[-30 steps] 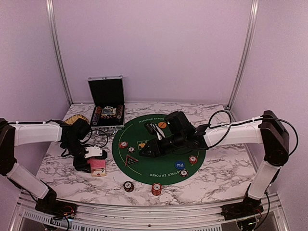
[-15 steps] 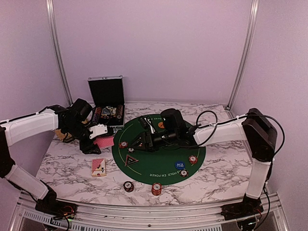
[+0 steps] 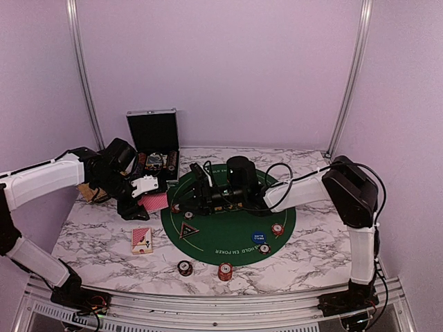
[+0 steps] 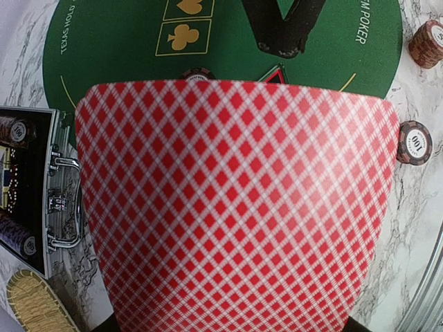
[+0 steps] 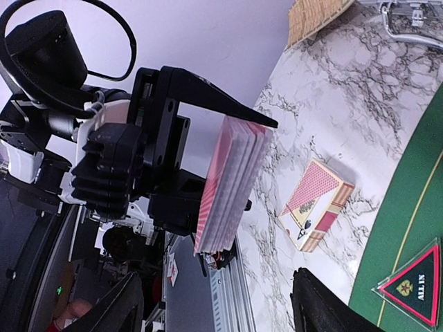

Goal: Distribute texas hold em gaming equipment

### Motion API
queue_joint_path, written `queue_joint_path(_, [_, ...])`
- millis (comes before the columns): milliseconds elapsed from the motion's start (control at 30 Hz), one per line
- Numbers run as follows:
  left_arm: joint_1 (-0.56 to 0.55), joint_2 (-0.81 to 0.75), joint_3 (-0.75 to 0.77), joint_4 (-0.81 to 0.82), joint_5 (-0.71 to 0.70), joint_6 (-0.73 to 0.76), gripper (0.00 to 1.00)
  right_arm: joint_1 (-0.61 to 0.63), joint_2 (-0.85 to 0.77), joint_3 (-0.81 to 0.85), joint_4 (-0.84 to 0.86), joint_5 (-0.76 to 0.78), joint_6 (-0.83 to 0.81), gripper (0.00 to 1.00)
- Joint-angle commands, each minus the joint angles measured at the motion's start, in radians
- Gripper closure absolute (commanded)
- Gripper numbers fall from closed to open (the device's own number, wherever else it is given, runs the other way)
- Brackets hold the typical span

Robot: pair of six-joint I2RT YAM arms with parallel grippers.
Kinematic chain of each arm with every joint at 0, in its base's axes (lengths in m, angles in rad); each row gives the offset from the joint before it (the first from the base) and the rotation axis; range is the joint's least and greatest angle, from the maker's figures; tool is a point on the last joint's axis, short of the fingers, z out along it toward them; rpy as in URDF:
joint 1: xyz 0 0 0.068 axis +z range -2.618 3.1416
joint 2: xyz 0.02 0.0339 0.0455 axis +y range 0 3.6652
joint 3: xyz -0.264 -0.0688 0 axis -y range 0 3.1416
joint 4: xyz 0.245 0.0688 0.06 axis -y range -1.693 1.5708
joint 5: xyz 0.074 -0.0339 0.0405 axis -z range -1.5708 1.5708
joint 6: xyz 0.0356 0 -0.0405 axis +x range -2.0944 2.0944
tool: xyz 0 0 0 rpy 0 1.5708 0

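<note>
The deck of cards [image 4: 235, 207] is clamped between the closed fingers of the left gripper [image 3: 149, 197], above the marble table [image 3: 97, 242] just left of the green mat [image 3: 235, 228]. The right gripper [image 5: 216, 283] is positioned facing the deck, fingers spread wide, clear of it.

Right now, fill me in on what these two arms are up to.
The left gripper is shut on a stack of red-backed cards, held up just off the left rim of the green mat, in front of the open case. The right gripper, open and empty, reaches across the mat toward that stack. The card box lies on the marble, and chip stacks sit on and around the mat.
</note>
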Motion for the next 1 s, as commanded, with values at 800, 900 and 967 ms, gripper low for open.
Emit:
queue_joint_path(800, [-0.042, 0.031, 0.060, -0.014, 0.015, -0.014, 0.87, 0.045, 0.227, 0.270, 0.155, -0.057, 0.185, 0.40])
queue_joint_path(900, [-0.046, 0.031, 0.057, -0.015, 0.012, -0.008, 0.87, 0.049, 0.243, 0.288, 0.158, -0.060, 0.197, 0.46])
queue_joint_path(967, [-0.048, 0.032, 0.058, -0.014, 0.010, -0.008, 0.87, 0.050, 0.250, 0.291, 0.164, -0.060, 0.205, 0.52])
